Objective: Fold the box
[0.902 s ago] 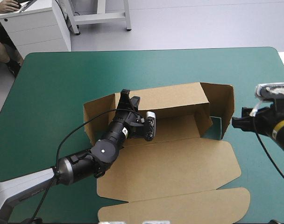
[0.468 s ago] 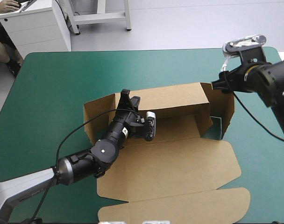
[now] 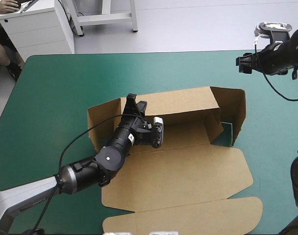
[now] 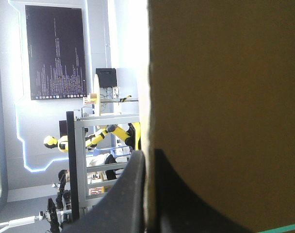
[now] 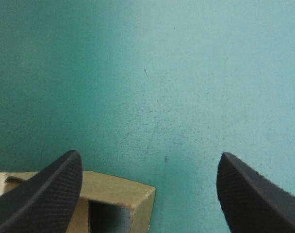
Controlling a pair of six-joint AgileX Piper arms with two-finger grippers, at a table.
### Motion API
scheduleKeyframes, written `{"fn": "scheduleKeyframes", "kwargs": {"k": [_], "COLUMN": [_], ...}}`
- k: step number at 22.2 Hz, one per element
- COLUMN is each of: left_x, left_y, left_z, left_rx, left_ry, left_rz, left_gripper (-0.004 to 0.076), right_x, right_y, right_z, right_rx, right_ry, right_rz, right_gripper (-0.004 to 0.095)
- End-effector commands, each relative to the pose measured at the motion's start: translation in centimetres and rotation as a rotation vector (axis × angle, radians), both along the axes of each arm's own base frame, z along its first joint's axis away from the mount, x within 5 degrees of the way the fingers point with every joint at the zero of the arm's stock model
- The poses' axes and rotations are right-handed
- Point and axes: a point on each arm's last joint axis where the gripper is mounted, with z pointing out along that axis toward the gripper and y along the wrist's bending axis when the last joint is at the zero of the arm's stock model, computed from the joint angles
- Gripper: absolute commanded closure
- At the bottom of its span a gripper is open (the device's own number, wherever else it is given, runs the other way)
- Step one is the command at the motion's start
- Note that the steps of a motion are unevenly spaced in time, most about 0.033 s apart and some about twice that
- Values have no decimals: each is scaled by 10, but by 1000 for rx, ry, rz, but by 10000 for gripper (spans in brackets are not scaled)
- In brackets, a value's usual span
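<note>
Nearest the robot, box (image 3: 188, 171) lid lies flat on teal-green cover (image 3: 56, 98), mid-table. Behind it, back wall (image 3: 183, 100) is up. L gripper (image 3: 134, 104) is clamped on its top edge, board betw. black fingers. R side wall (image 3: 235, 112) stands angled, not tucked. Farthest: R gripper (image 3: 243, 63), fingers wide apart, empty, over bare cover past box's far R corner. Earlier it was beside, then at, that wall. Judgement: R backed off w/o tucking; re-approach needed.

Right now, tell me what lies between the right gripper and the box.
Only bare teal-green cover; the high view shows nothing else between the right gripper and the box. The right wrist view, jaws open, agrees.
</note>
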Motion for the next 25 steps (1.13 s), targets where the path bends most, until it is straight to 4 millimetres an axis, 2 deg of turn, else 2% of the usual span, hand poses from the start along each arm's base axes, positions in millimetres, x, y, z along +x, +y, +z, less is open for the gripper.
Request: {"fn": "scheduleKeyframes", "kwargs": {"k": [1, 7, 11, 15, 20, 25], "left_x": [-1, -1, 0, 0, 1, 1], "left_y": [1, 1, 2, 3, 4, 5], "left_z": [22, 22, 22, 22, 23, 23], "left_rx": [-12, -12, -11, -11, -4, -4], "left_ry": [-96, -95, -101, -103, -116, -118], "left_rz": [-10, -12, 0, 5, 26, 30], "left_gripper": [734, 734, 734, 734, 734, 734], "right_x": [10, 40, 40, 34, 20, 8], "right_y": [-4, 2, -1, 0, -1, 1], "right_z": [1, -33, -36, -51, -48, -64], "right_rx": [15, 96, 51, 52, 56, 54], "right_ry": [-15, 58, 70, 124, 124, 185], "right_rz": [21, 74, 73, 101, 120, 155], "right_gripper": [198, 198, 198, 212, 211, 211]}}
